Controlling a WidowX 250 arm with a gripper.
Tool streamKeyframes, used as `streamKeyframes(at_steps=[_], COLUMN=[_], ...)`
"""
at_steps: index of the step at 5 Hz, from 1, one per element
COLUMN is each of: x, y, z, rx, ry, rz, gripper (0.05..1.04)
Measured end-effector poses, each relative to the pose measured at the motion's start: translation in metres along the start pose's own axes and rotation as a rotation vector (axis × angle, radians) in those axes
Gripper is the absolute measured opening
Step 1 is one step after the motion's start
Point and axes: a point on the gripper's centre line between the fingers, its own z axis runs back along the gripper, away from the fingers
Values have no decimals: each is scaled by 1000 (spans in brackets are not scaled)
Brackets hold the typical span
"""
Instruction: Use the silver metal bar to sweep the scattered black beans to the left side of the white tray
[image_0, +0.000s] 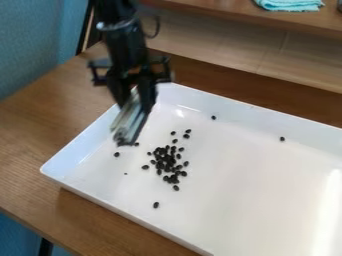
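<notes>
Clamping a pale, slender tool (131, 121) between my two fingers, I have my gripper (135, 106) at the upper left of the frame, over the near-left part of the white tray (244, 192), with the tool's dark lower end beside a few black beans. I judge the gathering only partly done: most beans make a loose heap (170, 162) left of centre, while strays lie apart, one below it (156, 205) and two toward the upper rim (214, 117) (282, 139).

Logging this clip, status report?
Gripper closed on pale tool, over white tray. Black beans mostly clumped, a few scattered. No obstruction seen.
</notes>
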Motion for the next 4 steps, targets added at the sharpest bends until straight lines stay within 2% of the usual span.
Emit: streamKeyframes(at_steps=[1, 2, 3, 4], x=[-10, -10, -17, -14], y=[-39, -64, -74, -72], z=[10, -1, -39, -72], rx=[-13, 5, 44, 90], ry=[5, -62, -80, -123], rz=[-23, -28, -26, -37], gripper=[386, 386, 386, 386])
